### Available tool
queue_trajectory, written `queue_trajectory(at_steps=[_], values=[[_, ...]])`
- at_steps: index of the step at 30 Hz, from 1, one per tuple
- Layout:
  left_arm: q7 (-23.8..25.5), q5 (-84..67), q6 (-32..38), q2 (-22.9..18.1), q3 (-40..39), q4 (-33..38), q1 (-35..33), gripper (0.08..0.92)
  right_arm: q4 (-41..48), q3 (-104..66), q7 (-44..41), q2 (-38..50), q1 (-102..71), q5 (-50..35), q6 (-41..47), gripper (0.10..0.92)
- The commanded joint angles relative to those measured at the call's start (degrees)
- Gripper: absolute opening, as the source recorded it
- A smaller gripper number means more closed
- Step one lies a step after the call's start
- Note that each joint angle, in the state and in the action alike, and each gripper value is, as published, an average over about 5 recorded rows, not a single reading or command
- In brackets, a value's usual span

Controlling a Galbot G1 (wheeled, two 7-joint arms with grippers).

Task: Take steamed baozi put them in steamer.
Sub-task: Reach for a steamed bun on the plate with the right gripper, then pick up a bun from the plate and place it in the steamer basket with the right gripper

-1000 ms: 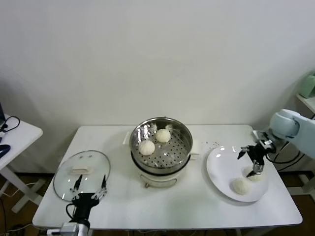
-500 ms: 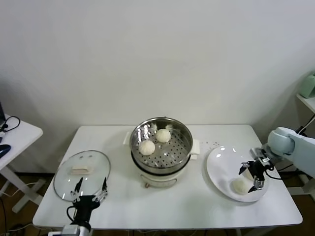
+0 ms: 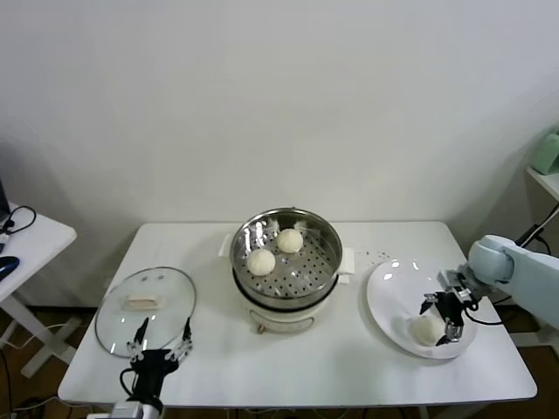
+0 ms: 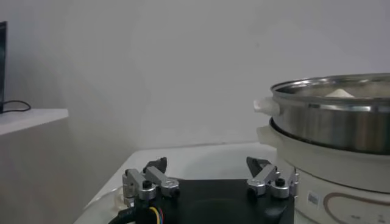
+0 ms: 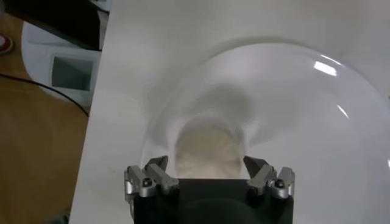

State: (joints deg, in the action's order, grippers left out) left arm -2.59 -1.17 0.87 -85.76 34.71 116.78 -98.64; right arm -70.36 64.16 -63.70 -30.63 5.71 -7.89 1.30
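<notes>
Right arm reaches in from right edge, wrist angled down; right gripper low, jaws spread wide, nothing between them gripped. Left gripper parked at near left, pointing forward, fingers apart.

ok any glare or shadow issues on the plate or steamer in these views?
Head view: bright highlights on the plate rim and steamer wall. Right wrist view: white glints on the plate, soft shadow around the bun between the right end effector's open fingers.
</notes>
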Motion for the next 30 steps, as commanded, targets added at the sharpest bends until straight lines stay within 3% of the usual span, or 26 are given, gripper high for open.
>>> queue_trajectory(at_steps=[1,18,30], values=[[-0.01,-0.25,0.0,-0.02,-0.01,-0.05,-0.05,0.823,0.52,-0.71,0.23,-0.39,-1.06,0.65,0.05,0.823],[-0.13,-0.52,0.02,-0.31,-0.4,-0.11,-0.3,0.823,0.93,-0.58,-0.36,-0.83,-0.9,0.47,0.1,0.669],[-0.13,-0.51,-0.06,-0.21,-0.45,-0.1,-0.14,0.823,-0.24,0.84,-1.01,-0.31,5.99,-1.21,-0.52,0.653]])
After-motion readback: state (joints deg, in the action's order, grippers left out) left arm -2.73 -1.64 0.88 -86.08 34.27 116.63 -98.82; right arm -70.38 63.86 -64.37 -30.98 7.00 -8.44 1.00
